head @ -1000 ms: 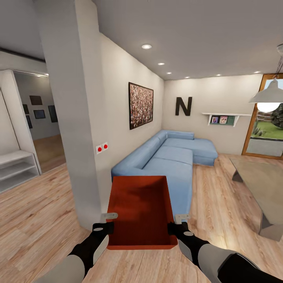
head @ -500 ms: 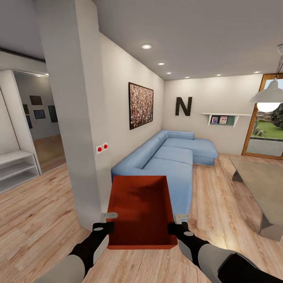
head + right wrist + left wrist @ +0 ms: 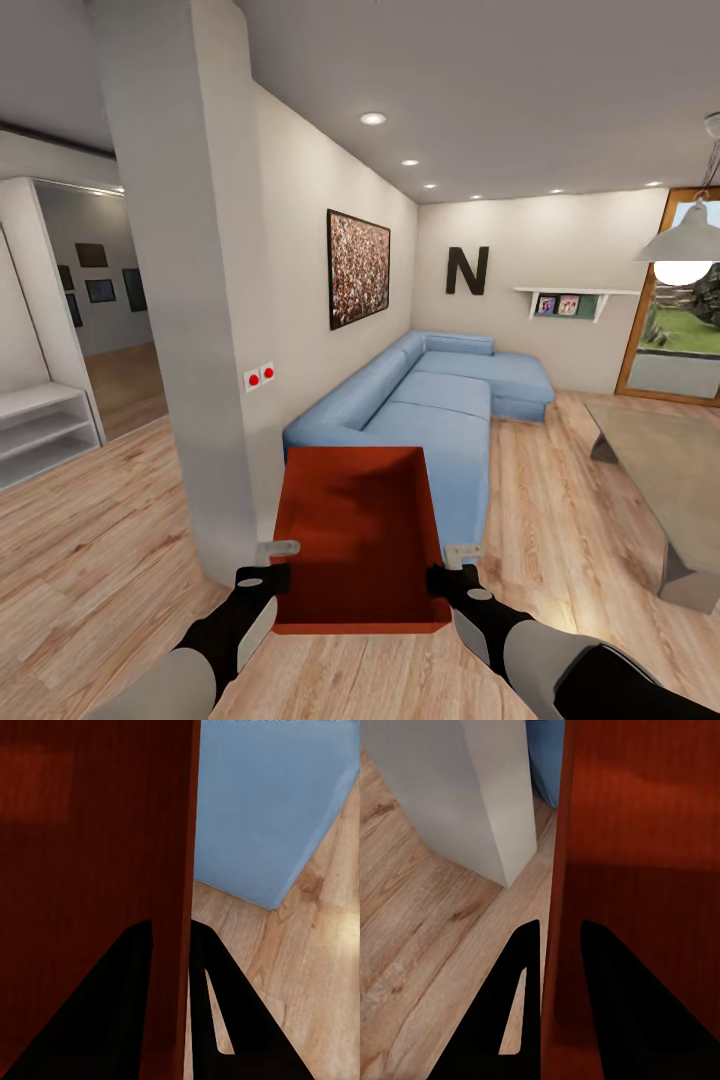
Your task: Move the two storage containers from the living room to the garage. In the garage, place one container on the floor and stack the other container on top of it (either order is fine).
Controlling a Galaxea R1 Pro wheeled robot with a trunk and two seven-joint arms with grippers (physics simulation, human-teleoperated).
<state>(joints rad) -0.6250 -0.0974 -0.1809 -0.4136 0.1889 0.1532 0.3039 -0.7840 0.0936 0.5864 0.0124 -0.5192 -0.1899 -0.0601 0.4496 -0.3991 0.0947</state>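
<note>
Both claws, left (image 3: 268, 572) and right (image 3: 452, 572), clamp 1 storage container (image 3: 358, 535), lengthwise toward sofa (image 3: 420, 400).

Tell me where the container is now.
In the head view, the container is held low at centre between the left end effector and right end effector, before the sofa.

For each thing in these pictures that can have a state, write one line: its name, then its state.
storage container: open-topped, empty, held off the floor, a gripper on each side wall
left gripper: shut on the container's wall
right gripper: shut on the opposite wall
pendant lamp: lit
ceiling spotlights: on
</note>
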